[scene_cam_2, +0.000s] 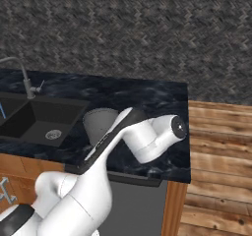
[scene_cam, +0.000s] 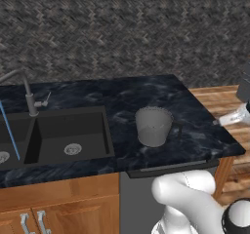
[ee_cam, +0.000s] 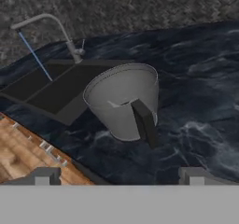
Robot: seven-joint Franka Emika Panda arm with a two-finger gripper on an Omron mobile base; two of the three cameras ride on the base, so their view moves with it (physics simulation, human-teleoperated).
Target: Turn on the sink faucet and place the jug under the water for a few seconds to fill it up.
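Straight ahead of the claw (ee_cam: 119,174), jug (ee_cam: 122,99) stands upright on the desk (scene_cam: 195,116) near its front edge, right of the sink (scene_cam: 68,135). Claw released, jaws wide, apart from jug. Water (scene_cam: 10,130) already running from the sink faucet (scene_cam: 27,94).

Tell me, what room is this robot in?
Most likely a kitchen: a black sink with a running faucet sits in a dark stone counter above wooden cabinets.
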